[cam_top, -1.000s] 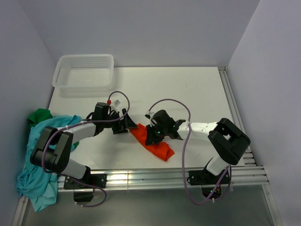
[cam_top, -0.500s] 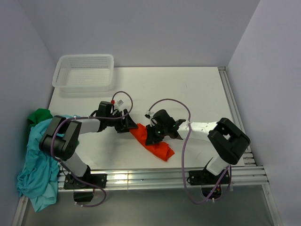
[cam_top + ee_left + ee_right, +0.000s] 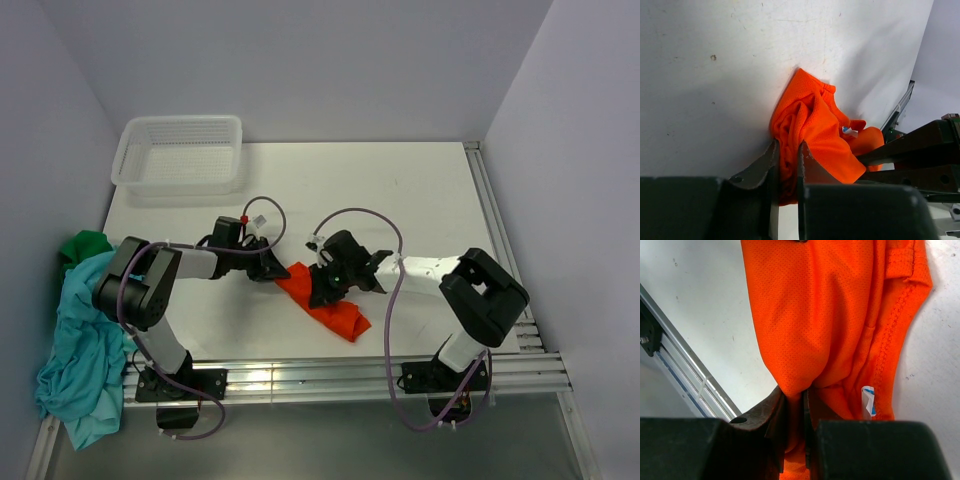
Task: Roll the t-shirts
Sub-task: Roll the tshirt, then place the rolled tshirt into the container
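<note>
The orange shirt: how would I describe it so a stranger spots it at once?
Start at the white table and look at the middle of its near half. The orange t-shirt lies bunched there, pinched by the left gripper and the right gripper. Unlike the teal t-shirt and dark green t-shirt heaped at the left edge, it is bright orange mesh.

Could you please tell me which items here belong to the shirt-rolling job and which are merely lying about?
Job: orange t-shirt, clamped by left tool and right tool; teal t-shirt; green t-shirt.
Lying about: white mesh basket.
</note>
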Action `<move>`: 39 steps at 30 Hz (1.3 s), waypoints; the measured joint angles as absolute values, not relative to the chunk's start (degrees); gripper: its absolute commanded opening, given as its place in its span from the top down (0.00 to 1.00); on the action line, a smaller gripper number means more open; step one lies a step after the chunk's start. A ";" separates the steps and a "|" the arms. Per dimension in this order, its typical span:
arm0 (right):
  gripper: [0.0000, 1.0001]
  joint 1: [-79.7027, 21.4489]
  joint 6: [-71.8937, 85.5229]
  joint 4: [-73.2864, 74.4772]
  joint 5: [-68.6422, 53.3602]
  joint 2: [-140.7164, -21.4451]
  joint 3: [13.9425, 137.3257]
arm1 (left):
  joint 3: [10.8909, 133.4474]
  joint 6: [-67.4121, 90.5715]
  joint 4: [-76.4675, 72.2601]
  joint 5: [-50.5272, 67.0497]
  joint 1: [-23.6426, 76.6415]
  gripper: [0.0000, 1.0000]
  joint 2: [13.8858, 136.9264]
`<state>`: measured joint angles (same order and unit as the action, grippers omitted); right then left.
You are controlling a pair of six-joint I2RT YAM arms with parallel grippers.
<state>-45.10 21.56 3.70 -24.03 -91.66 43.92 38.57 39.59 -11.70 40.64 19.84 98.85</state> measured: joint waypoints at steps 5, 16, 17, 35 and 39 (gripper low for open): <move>0.64 -45.10 20.62 5.65 -23.94 -92.29 45.36 | 38.61 39.64 -11.55 39.03 20.47 1.00 98.19; 0.14 -45.06 19.53 11.73 -17.82 -86.83 46.19 | 34.22 39.92 -9.15 25.39 23.09 1.00 86.91; 0.12 -45.06 19.92 12.14 -17.10 -85.27 45.84 | 34.11 39.92 -8.80 24.29 23.18 1.00 86.37; 0.02 -35.14 43.27 14.17 -8.43 -52.27 23.88 | 22.87 47.37 -9.89 8.40 28.38 1.00 73.14; 0.02 -34.87 47.88 11.70 -9.85 -52.62 20.91 | 21.58 48.69 -8.86 5.06 29.12 1.00 69.01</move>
